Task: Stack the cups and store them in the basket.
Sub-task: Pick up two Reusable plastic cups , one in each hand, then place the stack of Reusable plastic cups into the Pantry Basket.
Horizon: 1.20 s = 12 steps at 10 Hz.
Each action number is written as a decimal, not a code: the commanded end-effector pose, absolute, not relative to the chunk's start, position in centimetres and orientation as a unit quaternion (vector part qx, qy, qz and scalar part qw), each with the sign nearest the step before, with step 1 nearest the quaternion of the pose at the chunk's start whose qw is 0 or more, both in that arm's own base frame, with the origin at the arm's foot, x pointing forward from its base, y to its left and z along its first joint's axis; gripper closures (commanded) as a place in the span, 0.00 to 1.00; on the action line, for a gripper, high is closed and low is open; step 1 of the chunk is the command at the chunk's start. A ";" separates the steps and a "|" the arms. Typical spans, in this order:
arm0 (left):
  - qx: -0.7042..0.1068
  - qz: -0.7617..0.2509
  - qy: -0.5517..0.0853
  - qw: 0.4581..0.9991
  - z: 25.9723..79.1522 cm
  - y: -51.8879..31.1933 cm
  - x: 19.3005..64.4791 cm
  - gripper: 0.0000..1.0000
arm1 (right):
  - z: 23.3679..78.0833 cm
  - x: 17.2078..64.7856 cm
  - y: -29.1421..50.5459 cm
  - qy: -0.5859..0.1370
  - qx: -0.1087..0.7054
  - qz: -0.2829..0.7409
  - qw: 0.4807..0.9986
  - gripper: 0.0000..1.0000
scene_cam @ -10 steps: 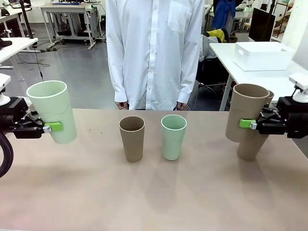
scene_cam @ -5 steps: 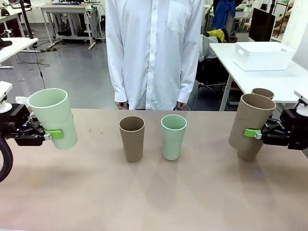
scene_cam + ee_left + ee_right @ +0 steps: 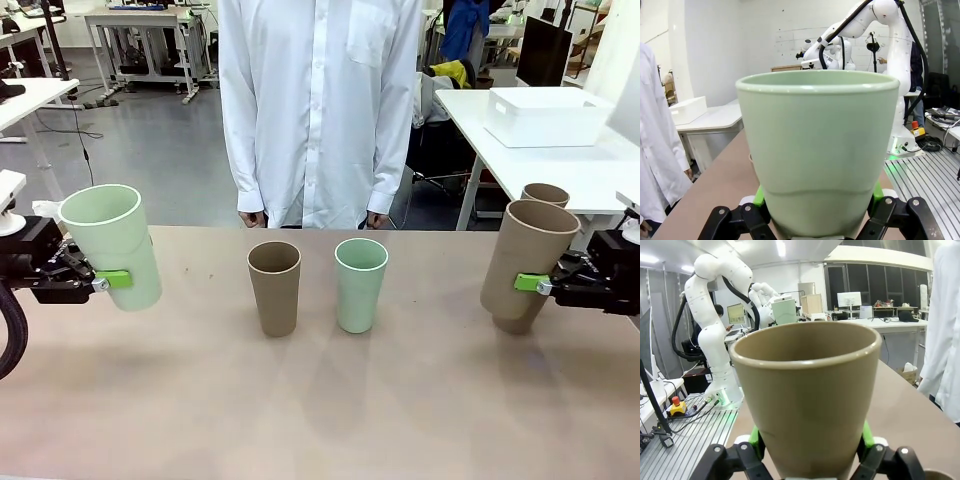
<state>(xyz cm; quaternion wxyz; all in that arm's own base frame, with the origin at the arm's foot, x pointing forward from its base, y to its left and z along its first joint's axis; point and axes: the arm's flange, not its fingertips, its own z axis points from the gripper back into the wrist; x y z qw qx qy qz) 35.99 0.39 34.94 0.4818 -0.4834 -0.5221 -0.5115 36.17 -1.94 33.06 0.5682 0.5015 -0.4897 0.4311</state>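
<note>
The work stood at the stacking step, with two cups in hand and nothing yet nested. The left gripper (image 3: 112,277) was clamped on a mint cup (image 3: 110,240), held tilted above the left end of the tabletop (image 3: 320,400). The right gripper (image 3: 530,283) was clamped on a tan cup (image 3: 528,262) at the right end, leaning the opposite way. A standing tan cup (image 3: 273,288) and a standing mint cup (image 3: 360,285) waited upright side by side at the middle, just in front of the person (image 3: 320,110).

The next move probably called for carrying a held cup over a standing one, righting it and lowering it squarely into the open mouth.

The basket (image 3: 545,118) sat on a separate white table at the far right, well apart from everything. A rear tan cup (image 3: 546,194) showed little beyond its rim behind the held one. Whether the right-hand cup's base touched the tabletop was hard to tell. Both arms were cut off at the picture edges.
</note>
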 end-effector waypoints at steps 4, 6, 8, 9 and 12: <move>-0.484 -0.512 -0.522 0.481 35.1 0.4 35.9 0.15 | 33.3 36.5 -1.6 -0.498 0.496 0.427 0.569 0.14; -0.484 -0.512 -0.522 0.481 35.1 0.4 35.9 0.15 | 33.3 36.5 -1.6 -0.498 0.496 0.427 0.569 0.14; -0.484 -0.512 -0.522 0.481 35.1 0.4 35.9 0.15 | 33.3 36.5 -1.6 -0.498 0.496 0.427 0.569 0.14; -0.484 -0.512 -0.522 0.481 35.1 0.4 35.9 0.15 | 33.3 36.5 -1.6 -0.498 0.496 0.427 0.569 0.14; -0.484 -0.512 -0.522 0.481 35.1 0.4 35.9 0.15 | 33.3 36.5 -1.6 -0.498 0.496 0.427 0.569 0.14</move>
